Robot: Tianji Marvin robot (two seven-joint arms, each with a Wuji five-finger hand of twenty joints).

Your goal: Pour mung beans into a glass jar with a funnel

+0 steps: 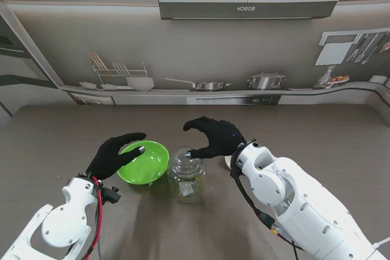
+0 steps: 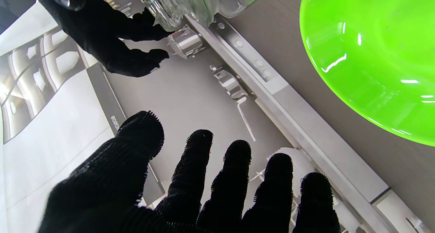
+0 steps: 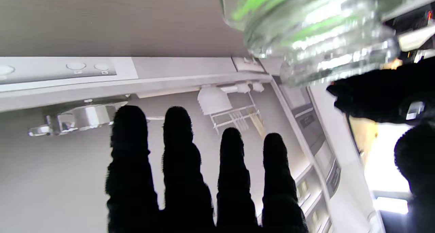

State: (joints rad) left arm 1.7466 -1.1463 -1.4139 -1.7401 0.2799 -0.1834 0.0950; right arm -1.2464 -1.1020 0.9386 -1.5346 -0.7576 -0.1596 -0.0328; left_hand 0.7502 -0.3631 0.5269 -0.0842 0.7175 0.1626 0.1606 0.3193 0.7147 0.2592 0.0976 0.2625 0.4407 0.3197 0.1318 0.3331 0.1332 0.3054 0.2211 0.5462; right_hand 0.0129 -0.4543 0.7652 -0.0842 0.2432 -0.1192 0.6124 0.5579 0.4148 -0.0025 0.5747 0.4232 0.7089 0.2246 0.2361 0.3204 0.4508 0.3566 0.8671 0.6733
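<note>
A bright green bowl [image 1: 146, 164] sits on the table in front of me, and I can make out no beans in it. Just to its right stands a clear glass jar [image 1: 186, 176], upright. My left hand [image 1: 114, 155] hovers open over the bowl's left rim, fingers spread, holding nothing. My right hand [image 1: 214, 138] is open above and behind the jar, its thumb down by the jar's mouth. The left wrist view shows the bowl [image 2: 373, 56], the jar [image 2: 190, 1] and my right hand [image 2: 102, 35]. The right wrist view has the jar [image 3: 306, 29] close beside my spread fingers [image 3: 176, 165].
A small white object [image 1: 228, 161] peeks out on the table behind my right wrist; what it is I cannot tell. The table's far edge meets a printed kitchen backdrop [image 1: 195, 83]. Brown tabletop [image 1: 317, 132] stretches out to the right.
</note>
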